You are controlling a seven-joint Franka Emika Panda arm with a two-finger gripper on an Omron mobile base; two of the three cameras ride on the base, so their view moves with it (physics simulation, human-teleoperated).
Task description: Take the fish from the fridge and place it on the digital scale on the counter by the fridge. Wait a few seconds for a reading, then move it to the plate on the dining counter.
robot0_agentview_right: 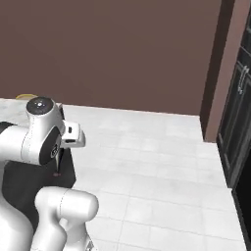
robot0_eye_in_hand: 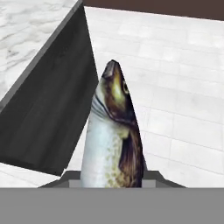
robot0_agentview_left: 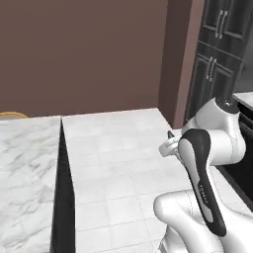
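Note:
My gripper (robot0_eye_in_hand: 112,177) is shut on the fish (robot0_eye_in_hand: 114,135), a slender body with a dark back and a pale speckled belly, its head pointing away from the hand. In the right base view the fish (robot0_agentview_right: 58,162) hangs as a thin dark sliver below the gripper (robot0_agentview_right: 62,146). Its dark tip (robot0_agentview_left: 170,134) pokes out beside the hand in the left base view. The dining counter (robot0_agentview_left: 27,163), a white grey-veined marble slab with a dark side panel (robot0_eye_in_hand: 48,113), lies to the left of the held fish. The fridge, scale and plate are out of view.
Pale tiled floor (robot0_agentview_left: 118,158) spreads below the hand. A tan stool edge (robot0_agentview_left: 12,115) peeks behind the slab. Tall dark cabinets (robot0_agentview_left: 217,54) stand at the right past a brown wall (robot0_agentview_right: 122,49).

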